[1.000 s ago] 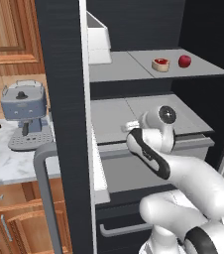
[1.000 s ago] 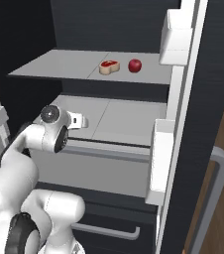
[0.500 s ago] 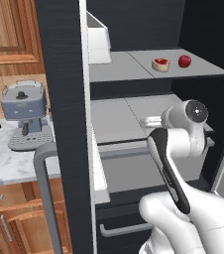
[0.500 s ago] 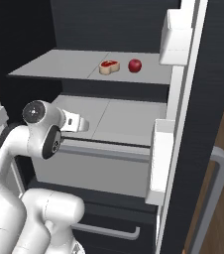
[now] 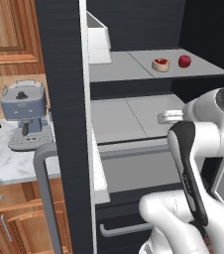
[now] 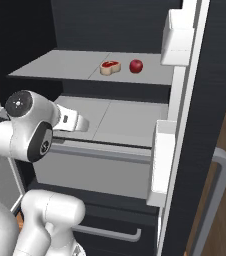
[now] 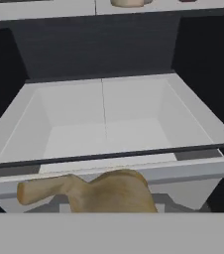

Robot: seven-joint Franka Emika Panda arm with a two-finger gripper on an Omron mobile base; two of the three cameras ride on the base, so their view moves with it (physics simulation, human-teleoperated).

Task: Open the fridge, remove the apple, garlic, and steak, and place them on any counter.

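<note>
garlic (image 7: pixel 106 191) is riding in the gripper (image 7: pixel 109 208), jaws pinching the tan bulb at the bottom of the hand view. fridge (image 5: pixel 64 99) doors are standing open; steak (image 5: pixel 160 64) and apple (image 5: pixel 184 61) are sitting side by side on the upper shelf. surface (image 5: pixel 5 158) is lying left of the fridge. judging next: backing straight out, clearing the door edge, then swinging left.

The fridge (image 6: pixel 205 100) is open, and the steak (image 6: pixel 110 67) sits just beside the apple (image 6: pixel 136 65) on its shelf.
</note>
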